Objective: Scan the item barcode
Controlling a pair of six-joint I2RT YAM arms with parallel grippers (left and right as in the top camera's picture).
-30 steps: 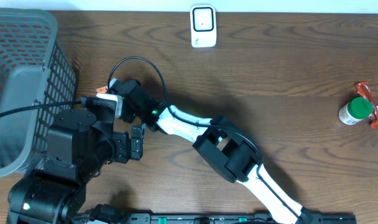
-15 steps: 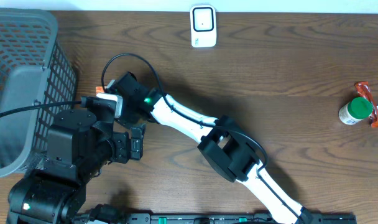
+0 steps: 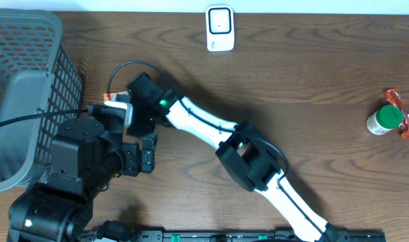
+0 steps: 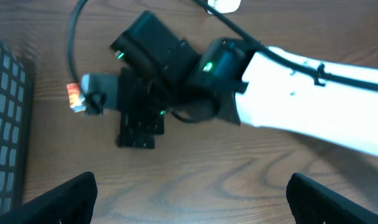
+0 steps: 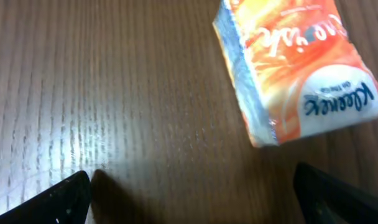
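Soft, even light fell from above in the overhead view, and the brown counter (image 3: 312,134) carried a pale sheen across its far half. The white arm (image 3: 198,128) threw only a faint, diffuse shadow. The left wrist picture was blurred only on the moving arm, its edges smeared. In the right wrist view a bright glare patch lay on the wood at lower left. There the tissue pack (image 5: 301,68) looked slightly soft, and the dark fingers (image 5: 58,199) in the bottom corners were out of focus.
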